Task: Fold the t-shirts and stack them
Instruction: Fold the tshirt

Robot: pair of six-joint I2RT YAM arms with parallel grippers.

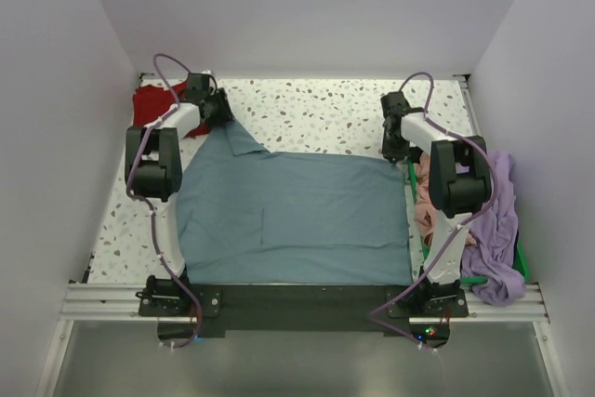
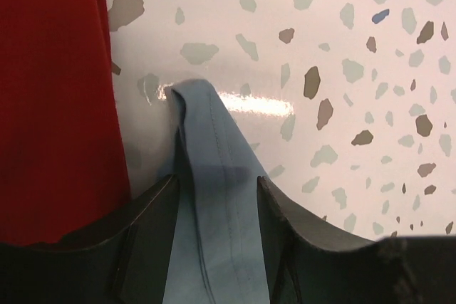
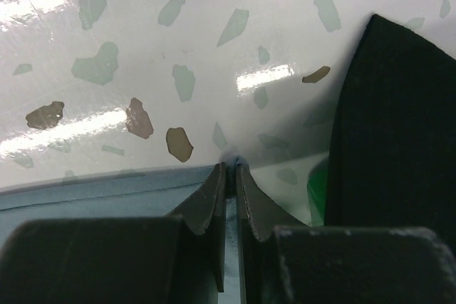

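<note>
The slate-blue t-shirt point(image 1: 297, 216) lies spread flat on the speckled table. My left gripper point(image 1: 221, 116) is at its far left corner. In the left wrist view the jaws point(image 2: 216, 183) stand open, with a narrow strip of blue cloth point(image 2: 214, 169) lying between them on the table. My right gripper point(image 1: 396, 148) is at the shirt's far right corner. In the right wrist view it point(image 3: 230, 169) is shut on the blue hem point(image 3: 107, 190). The red t-shirt point(image 1: 153, 104) lies crumpled at the far left, and shows in the left wrist view point(image 2: 50, 90).
A salmon-pink shirt point(image 1: 425, 194) and a lavender shirt point(image 1: 497, 230) are heaped in a green bin point(image 1: 522, 262) at the right edge, beside the right arm. White walls close in the table on three sides. A dark object point(image 3: 399, 126) stands right of the right fingers.
</note>
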